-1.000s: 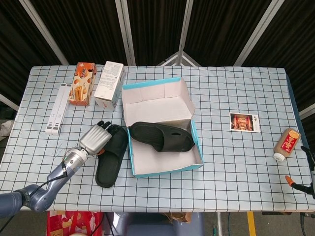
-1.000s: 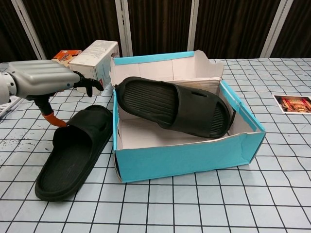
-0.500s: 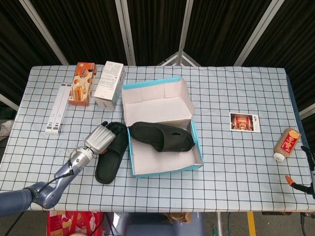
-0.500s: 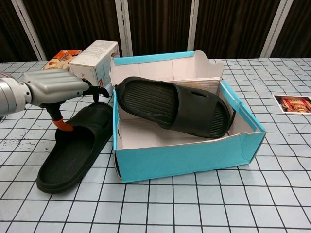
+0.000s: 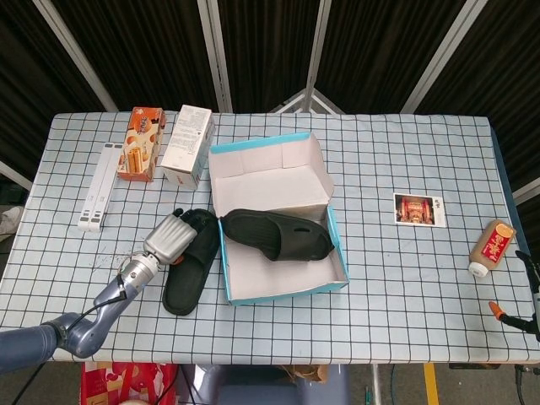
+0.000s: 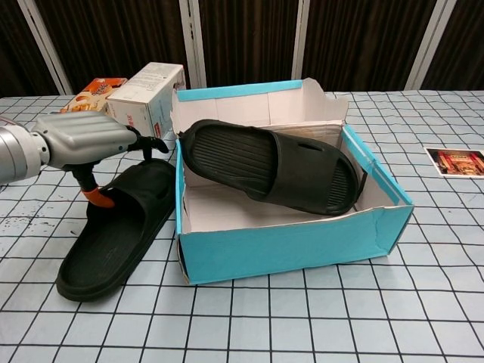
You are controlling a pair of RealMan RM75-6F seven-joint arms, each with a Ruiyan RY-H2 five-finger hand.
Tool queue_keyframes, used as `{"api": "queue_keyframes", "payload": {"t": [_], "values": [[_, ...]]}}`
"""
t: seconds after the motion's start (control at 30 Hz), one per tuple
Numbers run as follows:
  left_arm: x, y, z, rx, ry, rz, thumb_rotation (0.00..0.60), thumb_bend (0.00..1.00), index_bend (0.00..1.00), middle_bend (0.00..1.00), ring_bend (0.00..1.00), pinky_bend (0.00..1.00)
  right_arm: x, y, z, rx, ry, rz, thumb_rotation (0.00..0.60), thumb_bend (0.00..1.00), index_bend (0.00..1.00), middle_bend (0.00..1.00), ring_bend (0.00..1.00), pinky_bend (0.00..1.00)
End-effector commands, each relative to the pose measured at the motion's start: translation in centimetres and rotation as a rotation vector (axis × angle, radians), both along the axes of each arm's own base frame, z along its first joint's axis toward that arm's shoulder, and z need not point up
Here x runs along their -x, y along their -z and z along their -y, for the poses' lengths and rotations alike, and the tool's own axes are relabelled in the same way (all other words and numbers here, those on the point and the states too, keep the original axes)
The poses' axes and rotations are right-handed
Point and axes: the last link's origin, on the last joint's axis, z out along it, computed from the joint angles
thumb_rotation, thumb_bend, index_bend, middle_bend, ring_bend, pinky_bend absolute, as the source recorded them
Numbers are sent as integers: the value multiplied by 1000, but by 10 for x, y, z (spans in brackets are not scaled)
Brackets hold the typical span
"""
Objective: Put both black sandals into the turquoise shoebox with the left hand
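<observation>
A table covered in a checked cloth (image 5: 405, 278) holds an open turquoise shoebox (image 5: 278, 221) near its middle, lid flap standing up at the back. One black sandal (image 5: 277, 234) already sits inside the box, lying across it at a slant with its heel end propped on the left wall. The second black sandal (image 5: 192, 261) lies flat on the cloth just outside that left wall, toe end toward the back of the table.

The robot's left hand (image 5: 171, 237) hangs over the strap end of this outer sandal. In the chest view, the left hand (image 6: 91, 140) has its back turned up and its dark fingertips (image 6: 147, 141) curled down toward the strap. Whether they have actually closed on the strap I cannot tell; the hand itself hides the contact. The right hand is visible only in the head view, at the far right edge.

The task looks half done: the step in hand is securing the second sandal. The next move would need a firm hold on the strap, then a lift high enough to clear the box wall and a carry rightward, setting it down beside or on top of the first sandal, which takes up much of the floor.

Further back stand an orange snack box (image 5: 141, 143) and a white carton (image 5: 188, 145).
</observation>
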Motion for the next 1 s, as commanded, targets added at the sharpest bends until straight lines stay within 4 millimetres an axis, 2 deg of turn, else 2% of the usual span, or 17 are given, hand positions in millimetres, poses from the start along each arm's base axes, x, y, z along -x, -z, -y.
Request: {"api": "queue_keyframes", "payload": {"t": [0.03,0.27,0.63,0.77,1.0], "values": [[1,1,-1,-7,-9,1,600,268,107,198,161,217,0,0,0,0,0,0,600,234,129,165,201,227],[1,9,-6,-7,-42,39,600,267,97,164,161,217,0,1,0,-6,3,1,600,233,129,165,201,227],[6,19,-9,-14,-38,19,600,267,160,246,161,217,1,0,0,-5,4,3,600,234,130,165,202,227],[5,20,-9,-17,-29,13,600,277,221,286,161,217,1,0,0,-5,5,3,600,233,129,165,202,227],[1,15,-10,-60,17,6,600,406,380,391,161,220,1,1,0,-10,5,4,600,234,129,165,201,227]]}}
